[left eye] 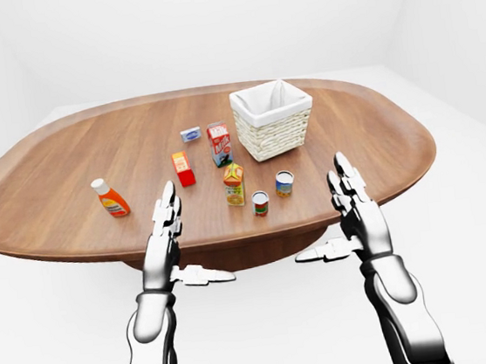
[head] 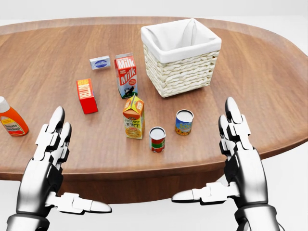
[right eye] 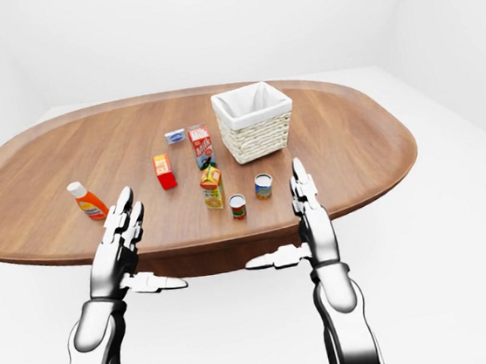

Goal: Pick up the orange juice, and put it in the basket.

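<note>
Two white-and-grey five-finger hands, left hand (head: 45, 159) and right hand (head: 240, 154), hover at the oval wooden table's (head: 269, 96) near edge, fingers spread, holding nothing. The orange gable-top juice carton (head: 134, 117) stands upright inboard of that edge, between them. The white-lined wicker basket (head: 180, 57) sits farther in, well apart from the carton.

In the head view, the left edge cuts off the ketchup bottle (head: 10, 121), and the worktop (head: 269, 82) runs past both sides. The small blue box (head: 100, 62) carries print too small to read. The basket's (head: 182, 72) wall hides its floor.
</note>
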Robot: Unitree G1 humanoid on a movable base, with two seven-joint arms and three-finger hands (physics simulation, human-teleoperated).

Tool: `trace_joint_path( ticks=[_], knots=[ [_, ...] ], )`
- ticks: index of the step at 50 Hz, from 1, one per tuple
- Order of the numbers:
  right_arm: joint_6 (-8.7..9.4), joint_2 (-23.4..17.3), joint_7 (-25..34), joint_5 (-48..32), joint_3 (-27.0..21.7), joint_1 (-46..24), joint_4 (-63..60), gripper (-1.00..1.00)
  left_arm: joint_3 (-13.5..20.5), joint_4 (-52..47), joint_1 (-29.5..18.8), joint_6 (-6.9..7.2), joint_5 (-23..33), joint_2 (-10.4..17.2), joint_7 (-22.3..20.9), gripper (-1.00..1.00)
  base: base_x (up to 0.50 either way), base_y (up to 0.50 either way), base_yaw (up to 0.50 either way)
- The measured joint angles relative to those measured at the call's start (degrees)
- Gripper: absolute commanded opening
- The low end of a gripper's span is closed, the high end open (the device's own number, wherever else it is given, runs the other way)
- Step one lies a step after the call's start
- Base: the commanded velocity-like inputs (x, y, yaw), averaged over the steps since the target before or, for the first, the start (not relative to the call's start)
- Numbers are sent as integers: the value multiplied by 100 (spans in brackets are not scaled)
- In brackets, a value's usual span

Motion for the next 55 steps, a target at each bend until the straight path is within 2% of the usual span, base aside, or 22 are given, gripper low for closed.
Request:
trace_joint_path(
  ticks=[11, 18, 21, 27, 33, 44, 55],
  knots=[
    [0, 9, 33, 30, -18, 6, -136, 100, 39, -84, 35, 0, -33, 3, -45, 100, 0, 0, 0],
    [0, 8, 38, 26, -17, 21, -159, 100, 136, -363, 74, 0, -261, 5, -126, 100, 0, 0, 0],
    [0, 8, 38, 19, -16, 25, -162, 100, 128, -596, 193, 0, -460, 18, -356, 100, 0, 0, 0],
    [-1, 12, 35, -19, 13, 48, -124, 100, -124, -1597, 832, 0, -1126, 36, -1184, 100, 0, 0, 0],
    [-2, 8, 41, -39, 12, 62, -83, 100, -310, -2045, 1187, 0, -1338, 13, -1657, 100, 0, 0, 0],
    [-44, 11, 34, -107, 57, 88, -10, 100, -462, -2473, 1494, 0, -1563, 17, -2020, 100, 0, 0, 0],
    [0, 7, 36, -58, 2, 45, -22, 100, -659, -2697, 1615, 0, -1581, 65, -2087, 100, 0, 0, 0]
  ],
)
